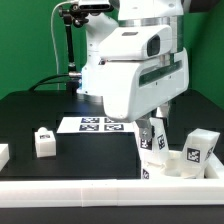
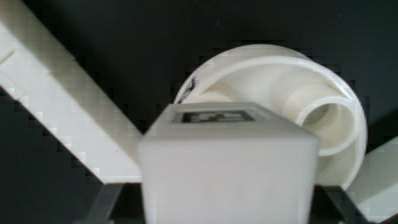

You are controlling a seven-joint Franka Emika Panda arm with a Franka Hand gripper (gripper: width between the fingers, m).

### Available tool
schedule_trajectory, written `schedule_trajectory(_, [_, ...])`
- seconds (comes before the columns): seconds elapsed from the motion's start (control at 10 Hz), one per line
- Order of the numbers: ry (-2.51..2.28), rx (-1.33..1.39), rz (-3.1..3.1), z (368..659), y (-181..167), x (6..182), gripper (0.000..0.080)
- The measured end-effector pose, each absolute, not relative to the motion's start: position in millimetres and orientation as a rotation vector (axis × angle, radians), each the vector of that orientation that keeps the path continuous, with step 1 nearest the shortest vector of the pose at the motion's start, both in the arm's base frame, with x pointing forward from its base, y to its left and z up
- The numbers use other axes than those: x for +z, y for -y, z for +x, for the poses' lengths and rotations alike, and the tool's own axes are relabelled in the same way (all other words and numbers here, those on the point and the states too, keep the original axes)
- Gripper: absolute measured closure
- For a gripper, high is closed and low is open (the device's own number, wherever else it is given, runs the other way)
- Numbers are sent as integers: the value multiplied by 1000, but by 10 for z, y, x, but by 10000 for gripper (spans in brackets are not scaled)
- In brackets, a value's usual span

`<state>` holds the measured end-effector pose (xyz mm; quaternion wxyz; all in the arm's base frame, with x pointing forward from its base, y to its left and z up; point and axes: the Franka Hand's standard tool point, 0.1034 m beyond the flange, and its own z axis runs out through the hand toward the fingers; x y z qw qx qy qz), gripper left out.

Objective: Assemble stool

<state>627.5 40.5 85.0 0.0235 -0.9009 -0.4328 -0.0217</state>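
Arm (image 1: 130, 70) is bent low over the black bench (image 1: 30, 115), toward the exterior view's right. Jaws are clenched on a leg (image 1: 152, 140), a chunky white block with a tag on it. In the wrist view that leg (image 2: 231, 165) fills the middle, tag face toward the camera, with dark fingers (image 2: 111, 205) on both sides of it.

The seat (image 2: 276, 75) is a round white disc with a raised hub, right behind the held leg. From outside, the seat (image 1: 180, 168) lies on the bench just under and beside the held leg, near the front rail (image 1: 80, 190). Can't tell whether leg and seat touch.

A second leg (image 1: 200, 147) stands in the seat at the exterior view's right. A third leg (image 1: 43, 141) stands well apart at the exterior view's left. The marker board (image 1: 100, 124) lies flat mid-bench, between the third leg and the arm. A white rail (image 2: 45, 90) crosses the wrist view slantwise beside the seat.
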Motion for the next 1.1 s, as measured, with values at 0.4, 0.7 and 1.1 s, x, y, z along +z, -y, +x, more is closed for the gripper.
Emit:
schedule_trajectory(0.4, [832,-62,-2972,6285,-350,842,462])
schedule_trajectory(0.7, [464,-69,-3036,6295,-329,840,461])
schedule_trajectory(1.1, [6,-65,-3067,6309,-330,840,461])
